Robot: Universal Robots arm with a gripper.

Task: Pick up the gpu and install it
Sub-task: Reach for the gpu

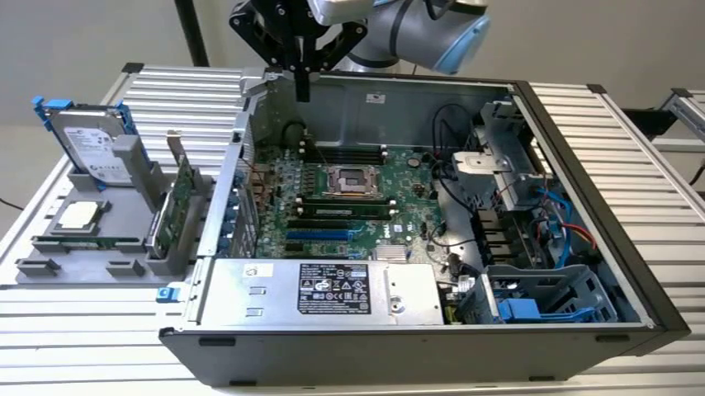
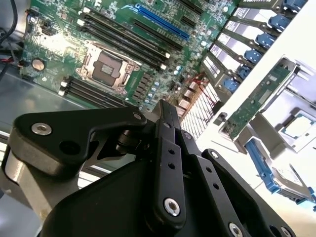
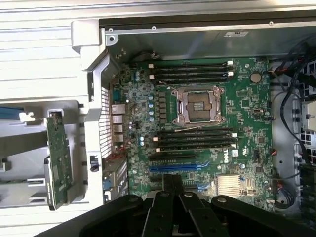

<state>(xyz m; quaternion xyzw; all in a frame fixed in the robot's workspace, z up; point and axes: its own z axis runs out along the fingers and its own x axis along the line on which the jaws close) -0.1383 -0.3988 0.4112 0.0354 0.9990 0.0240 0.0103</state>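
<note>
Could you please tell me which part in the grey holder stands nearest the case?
The gpu, the green card on edge; the hard drive stands farther off.

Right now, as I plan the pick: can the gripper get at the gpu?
Probably yes. The gpu stands upright in a grey holder beside the case, its top edge uncovered; the gripper hangs above the case, empty, with nothing between them.
</note>
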